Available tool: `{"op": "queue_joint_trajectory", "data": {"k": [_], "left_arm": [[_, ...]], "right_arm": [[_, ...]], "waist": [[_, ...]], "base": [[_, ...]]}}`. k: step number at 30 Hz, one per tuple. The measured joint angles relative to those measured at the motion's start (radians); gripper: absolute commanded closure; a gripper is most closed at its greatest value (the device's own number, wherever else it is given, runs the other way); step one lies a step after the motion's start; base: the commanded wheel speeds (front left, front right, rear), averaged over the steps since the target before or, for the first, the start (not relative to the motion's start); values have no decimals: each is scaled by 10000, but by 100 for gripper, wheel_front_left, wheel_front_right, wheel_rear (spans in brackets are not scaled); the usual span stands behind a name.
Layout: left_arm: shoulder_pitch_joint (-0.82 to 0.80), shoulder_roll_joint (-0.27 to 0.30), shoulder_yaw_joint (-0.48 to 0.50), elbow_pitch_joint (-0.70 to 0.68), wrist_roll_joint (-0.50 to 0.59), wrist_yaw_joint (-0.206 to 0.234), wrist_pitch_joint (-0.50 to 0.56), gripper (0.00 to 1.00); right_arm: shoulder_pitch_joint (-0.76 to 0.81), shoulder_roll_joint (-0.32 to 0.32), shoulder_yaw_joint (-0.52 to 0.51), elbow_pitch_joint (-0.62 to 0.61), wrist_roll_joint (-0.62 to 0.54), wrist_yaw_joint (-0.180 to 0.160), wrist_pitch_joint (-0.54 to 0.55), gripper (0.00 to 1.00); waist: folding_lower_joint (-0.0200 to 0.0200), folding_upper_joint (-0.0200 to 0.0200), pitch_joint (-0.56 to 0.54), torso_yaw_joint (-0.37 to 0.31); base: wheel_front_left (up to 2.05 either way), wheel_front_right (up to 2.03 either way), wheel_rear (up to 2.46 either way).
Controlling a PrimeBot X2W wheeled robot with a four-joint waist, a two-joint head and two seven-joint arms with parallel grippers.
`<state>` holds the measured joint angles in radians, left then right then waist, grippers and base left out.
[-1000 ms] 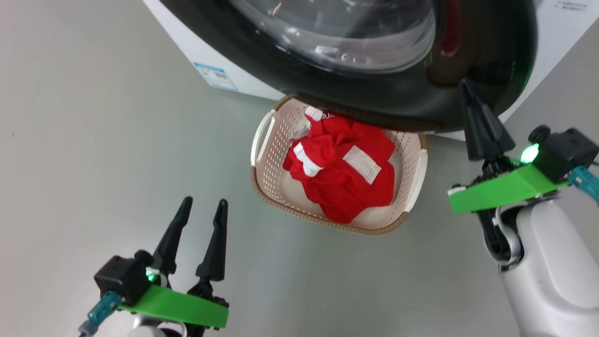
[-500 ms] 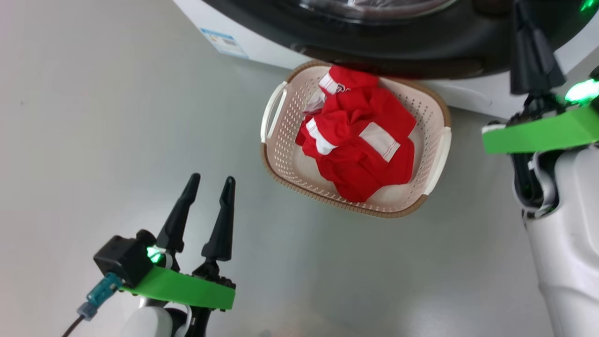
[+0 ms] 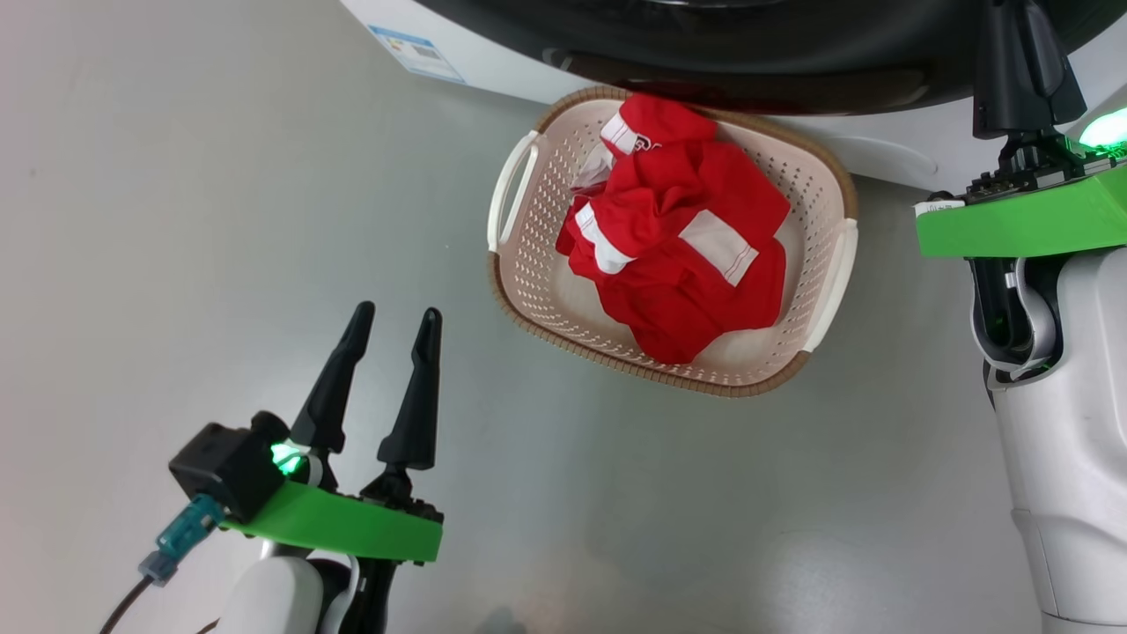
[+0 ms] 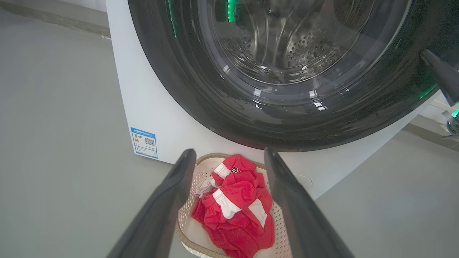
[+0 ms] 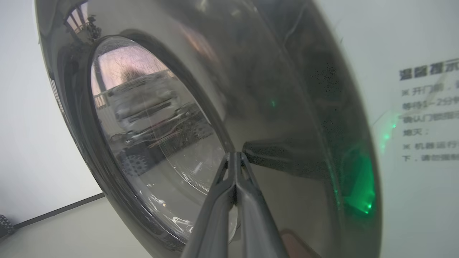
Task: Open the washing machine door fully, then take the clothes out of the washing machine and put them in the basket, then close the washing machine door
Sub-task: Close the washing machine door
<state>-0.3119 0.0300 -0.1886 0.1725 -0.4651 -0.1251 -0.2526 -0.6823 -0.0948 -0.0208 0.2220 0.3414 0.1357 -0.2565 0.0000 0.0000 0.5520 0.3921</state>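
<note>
1. Your left gripper (image 3: 397, 312): jaws apart, empty, over the floor left of the basket (image 3: 528, 264).
2. Your right gripper (image 5: 235, 154): jaws together, tips against the washing machine door (image 4: 215, 107) rim.
3. You see the clothes (image 3: 678, 255) in the basket, near the washing machine (image 4: 143, 100).

The clothes (image 3: 678, 264) are bright red with white panels, and one panel is edged by thin red lines. The basket (image 3: 537, 264) is cream, patterned with rows of small holes, under a brown woven-look rim; its handles are paler. The floor (image 3: 220, 220) is plain pale grey. The washer (image 4: 150, 100) is white, with a blue-and-white label (image 4: 144, 142) and dark grey print. The door (image 4: 186, 82) has a glossy black rim around clear glass, with green glints. The drum (image 4: 297, 53) is silver, dotted with holes. The left gripper (image 3: 397, 312) and right gripper (image 5: 235, 154) have black fingers, bright green plates and glowing green lights. The forearms (image 3: 1065, 440) are white. A plug (image 3: 180, 537) is teal.
</note>
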Motion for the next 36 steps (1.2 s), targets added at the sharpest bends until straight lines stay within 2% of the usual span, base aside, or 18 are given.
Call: {"op": "queue_joint_trajectory", "data": {"k": [5, 7, 9, 10, 12, 25, 36], "left_arm": [[1, -27, 67, 36, 2, 0, 2, 0], [2, -33, 115, 52, 2, 0, 2, 0], [5, -36, 180, 92, 8, 0, 0, 0], [8, -38, 215, 105, 23, 0, 0, 0], [16, -42, 276, 134, 82, 0, 0, 0], [575, -23, 635, 230, 499, 0, 0, 0], [1363, 345, 800, 184, 594, 0, 0, 0]], "right_arm": [[61, -12, 90, 63, 2, -12, 0, 100], [150, -15, 182, 88, 2, -13, -2, 73], [397, -31, 334, 161, 2, -38, -2, 50], [560, -29, 374, 217, 4, -38, -2, 30], [891, -29, 497, 305, 6, -38, -2, 0], [2892, 86, 945, 274, 198, -38, 0, 0], [4544, 320, 991, 102, 282, -38, 0, 0]], "waist": [[0, 0, -185, -84], [0, 0, -287, -122], [0, 0, -398, -166], [0, 0, -460, -190], [0, 0, -592, -245], [0, 0, -1602, -775], [0, 0, -2455, -1485]], "base": [[0, 0, 0], [0, 0, 0], [0, 0, 0], [0, 0, 0], [0, 0, 0], [0, 0, 0], [0, 0, 0]]}}
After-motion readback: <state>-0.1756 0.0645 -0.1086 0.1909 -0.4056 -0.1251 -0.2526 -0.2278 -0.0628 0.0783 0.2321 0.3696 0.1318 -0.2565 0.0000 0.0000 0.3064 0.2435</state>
